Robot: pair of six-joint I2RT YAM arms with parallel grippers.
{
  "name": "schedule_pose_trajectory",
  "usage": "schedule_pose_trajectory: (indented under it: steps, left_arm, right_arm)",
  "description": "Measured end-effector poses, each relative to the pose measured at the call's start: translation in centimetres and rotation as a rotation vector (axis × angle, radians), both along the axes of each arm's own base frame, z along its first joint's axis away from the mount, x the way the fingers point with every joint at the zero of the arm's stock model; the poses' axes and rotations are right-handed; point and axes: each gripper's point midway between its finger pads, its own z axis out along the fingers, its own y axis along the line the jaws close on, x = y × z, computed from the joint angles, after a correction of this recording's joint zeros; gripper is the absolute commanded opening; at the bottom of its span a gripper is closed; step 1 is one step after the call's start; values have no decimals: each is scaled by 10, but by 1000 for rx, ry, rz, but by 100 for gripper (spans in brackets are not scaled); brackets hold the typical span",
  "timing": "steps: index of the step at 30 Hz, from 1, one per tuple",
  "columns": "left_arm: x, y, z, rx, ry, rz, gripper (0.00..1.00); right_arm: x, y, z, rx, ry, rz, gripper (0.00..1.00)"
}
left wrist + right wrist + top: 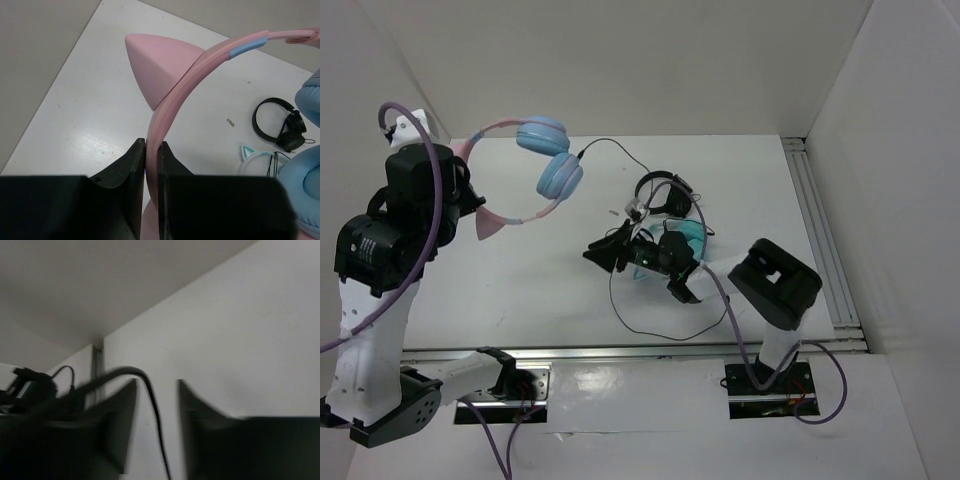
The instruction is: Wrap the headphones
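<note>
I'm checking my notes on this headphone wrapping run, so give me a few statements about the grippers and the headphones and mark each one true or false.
1. The left gripper is shut on the headband of the pink headphones. True.
2. The right gripper is clamped shut. False: it is open, and a thin dark cable runs between its fingers.
3. A black pair of headphones lies on the table. True.
4. The held pair's ear cups are black. False: they are light blue.
</note>
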Motion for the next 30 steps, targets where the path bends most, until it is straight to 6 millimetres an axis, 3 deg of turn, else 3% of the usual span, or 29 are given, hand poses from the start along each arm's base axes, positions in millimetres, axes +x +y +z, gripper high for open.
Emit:
schedule_pose_trajectory:
  steps: [1, 2, 5, 13, 19, 22, 26, 30]
  left_arm:
    - [4, 0, 3, 0, -5, 5, 0]
    - [7, -2, 5, -2, -10, 4, 0]
    - [7, -4, 13, -13, -28, -8, 0]
    - [-26, 4, 40, -56, -117, -32, 0]
    - [-63, 17, 73, -103, -240, -32, 0]
    - [-86, 26, 79, -118, -286, -29, 0]
    - [-103, 33, 79, -121, -302, -26, 0]
    - [-92, 28, 61, -97, -235, -31, 0]
  right_arm:
    - [-8, 3, 18, 17, -50, 9, 91]
    - [-17, 6, 32, 33, -91, 21, 100]
    - [-31, 0, 57, 43, -179, 22, 100]
    - [-40, -18, 50, -91, -188, -118, 100]
    - [-6, -45, 1, -244, -63, -343, 100]
    - [5, -61, -12, -272, -22, -412, 100]
    - [14, -73, 4, -247, -27, -465, 100]
    - [7, -78, 55, -147, -124, -429, 100]
